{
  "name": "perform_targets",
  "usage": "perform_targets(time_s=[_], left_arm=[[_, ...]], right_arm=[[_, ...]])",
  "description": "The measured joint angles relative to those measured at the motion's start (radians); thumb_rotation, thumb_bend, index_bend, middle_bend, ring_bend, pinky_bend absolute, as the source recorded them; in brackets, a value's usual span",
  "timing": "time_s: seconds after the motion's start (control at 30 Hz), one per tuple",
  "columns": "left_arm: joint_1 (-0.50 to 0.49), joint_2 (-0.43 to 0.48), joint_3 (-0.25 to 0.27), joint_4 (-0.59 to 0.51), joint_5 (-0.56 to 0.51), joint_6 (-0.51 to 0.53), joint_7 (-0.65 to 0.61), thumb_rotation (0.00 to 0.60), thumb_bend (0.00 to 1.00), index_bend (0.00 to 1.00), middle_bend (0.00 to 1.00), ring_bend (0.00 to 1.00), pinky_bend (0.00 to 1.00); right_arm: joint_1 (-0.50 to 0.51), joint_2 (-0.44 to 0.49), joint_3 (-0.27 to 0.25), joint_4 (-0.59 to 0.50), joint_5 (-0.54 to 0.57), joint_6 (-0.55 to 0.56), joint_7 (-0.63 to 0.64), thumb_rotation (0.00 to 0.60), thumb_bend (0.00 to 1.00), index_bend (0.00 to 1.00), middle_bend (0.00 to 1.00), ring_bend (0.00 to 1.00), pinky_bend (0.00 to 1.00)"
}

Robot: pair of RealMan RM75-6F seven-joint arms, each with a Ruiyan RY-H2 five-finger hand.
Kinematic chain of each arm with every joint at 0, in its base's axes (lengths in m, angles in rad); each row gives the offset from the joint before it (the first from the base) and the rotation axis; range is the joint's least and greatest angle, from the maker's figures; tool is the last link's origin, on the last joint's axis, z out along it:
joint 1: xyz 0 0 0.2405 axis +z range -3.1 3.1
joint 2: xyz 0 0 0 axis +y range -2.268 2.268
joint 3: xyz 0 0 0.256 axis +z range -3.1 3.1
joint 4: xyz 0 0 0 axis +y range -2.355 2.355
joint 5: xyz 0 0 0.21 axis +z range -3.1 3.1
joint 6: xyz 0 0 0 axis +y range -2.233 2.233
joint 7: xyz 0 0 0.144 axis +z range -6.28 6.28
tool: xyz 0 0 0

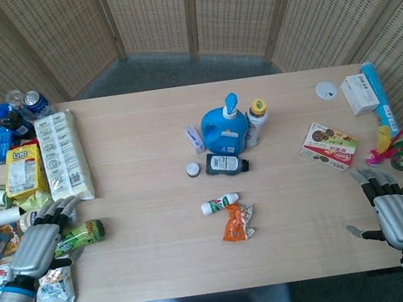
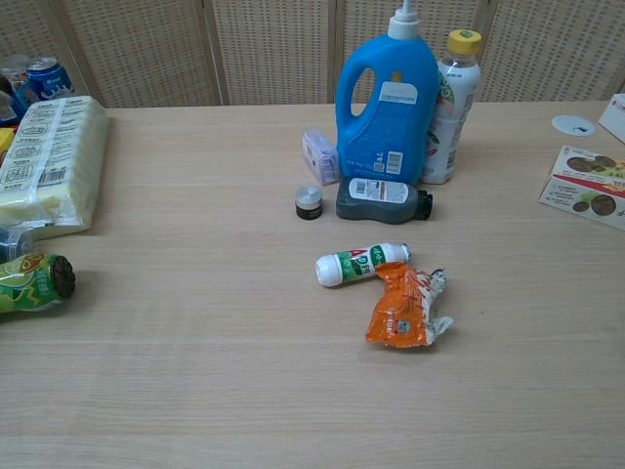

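Green plastic bottle with dark cap [image 1: 80, 234] lay on its side at the table's left edge, just beside the left hand [image 1: 35, 246], fingers spread, holding nothing. Yellow snack bag [image 1: 23, 162] behind read "LIPO". Right hand [image 1: 396, 214] open, empty, near the right edge.

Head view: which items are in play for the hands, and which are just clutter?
In play:
left robot hand, open, over the green bottle
purple pack beside it
right robot hand, open, holding nothing

Lying about:
blue jug
orange packet
white tube
dark bottle
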Motion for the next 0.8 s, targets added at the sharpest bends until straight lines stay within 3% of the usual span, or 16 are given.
perform_targets(time_s=[0.17,0.3,0.8], left_arm=[[-0.136,-0.131,-0.056,0.058,-0.104,-0.127,0.047,0.600,0.33,0.00,0.00,0.01,0.00],[-0.222,-0.240,-0.088,0.115,-0.206,-0.183,0.104,0.600,0.33,0.00,0.01,0.08,0.00],[-0.466,-0.649,-0.129,0.373,-0.471,-0.187,0.366,0.600,0.33,0.03,0.08,0.14,0.00]], right_arm=[[-0.023,0.007,-0.004,0.000,0.002,0.024,0.010,0.588,0.10,0.00,0.00,0.00,0.00],[-0.046,0.026,-0.007,-0.002,0.006,0.050,0.022,0.590,0.10,0.00,0.00,0.00,0.00],[-0.083,0.056,0.000,0.018,0.032,0.071,0.079,0.590,0.10,0.00,0.00,0.00,0.00]])
